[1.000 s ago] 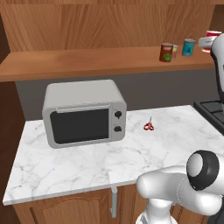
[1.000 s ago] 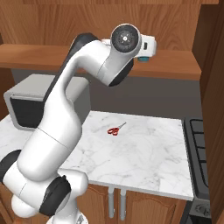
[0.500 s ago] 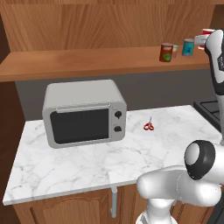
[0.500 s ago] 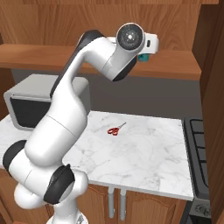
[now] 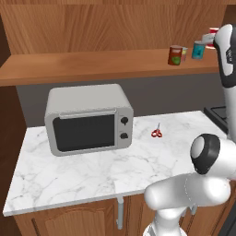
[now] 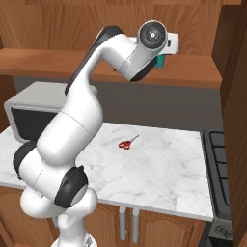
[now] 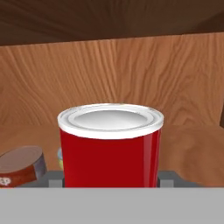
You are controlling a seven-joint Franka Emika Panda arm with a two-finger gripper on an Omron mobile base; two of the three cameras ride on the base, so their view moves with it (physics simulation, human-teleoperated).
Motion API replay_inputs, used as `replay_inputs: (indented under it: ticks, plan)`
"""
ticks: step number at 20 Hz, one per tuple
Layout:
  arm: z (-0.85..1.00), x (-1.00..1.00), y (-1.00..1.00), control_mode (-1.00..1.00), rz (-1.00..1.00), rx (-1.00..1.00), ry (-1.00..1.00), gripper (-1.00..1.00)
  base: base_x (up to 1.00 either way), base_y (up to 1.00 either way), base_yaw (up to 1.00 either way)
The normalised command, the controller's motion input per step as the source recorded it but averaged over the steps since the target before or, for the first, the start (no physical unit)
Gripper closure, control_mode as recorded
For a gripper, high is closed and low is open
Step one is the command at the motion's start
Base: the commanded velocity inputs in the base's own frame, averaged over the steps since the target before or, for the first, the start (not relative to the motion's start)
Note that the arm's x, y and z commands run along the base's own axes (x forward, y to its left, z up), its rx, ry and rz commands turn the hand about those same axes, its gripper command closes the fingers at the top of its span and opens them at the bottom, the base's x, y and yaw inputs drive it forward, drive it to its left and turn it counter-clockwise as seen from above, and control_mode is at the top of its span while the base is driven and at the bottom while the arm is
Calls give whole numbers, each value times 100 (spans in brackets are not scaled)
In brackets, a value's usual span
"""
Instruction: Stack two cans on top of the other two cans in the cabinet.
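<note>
My gripper (image 7: 110,178) is shut on the bright red can (image 7: 110,148), whose white rim faces up between the two dark fingertips (image 7: 53,178). In the left base view this red can (image 5: 213,32) hangs above the cabinet's shelf board (image 5: 101,64), up and to the right of the teal can (image 5: 199,50). The dark red-brown can (image 5: 175,55) stands further left on the shelf, with the pale yellow-green can (image 5: 184,52) half hidden behind it. The right base view has the teal can (image 6: 160,60) just under my hand (image 6: 154,36). The brown can (image 7: 22,166) lies low left in the hand view.
A grey microwave (image 5: 87,119) sits on the marble counter (image 5: 92,170) below the shelf. Red-handled scissors (image 5: 156,132) lie to its right. A dark stove edge (image 5: 221,113) borders the counter on the right. Wood panels close the cabinet's back and right side (image 6: 231,72).
The hand has risen a little with the red can and shifted along the shelf toward the teal can. The cans on the shelf have not moved.
</note>
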Motion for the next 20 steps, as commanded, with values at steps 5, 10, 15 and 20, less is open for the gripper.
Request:
replay_inputs:
  ticks: [5,10,15,20]
  plan:
    - [0,33,-9,-100,15,1,0,100,0,0,0]
    - [0,24,-7,-100,15,0,0,100,0,0,0]
    - [0,23,-7,-100,8,-1,0,100,0,0,0]
    - [2,24,-7,-100,1,-3,0,100,0,0,0]
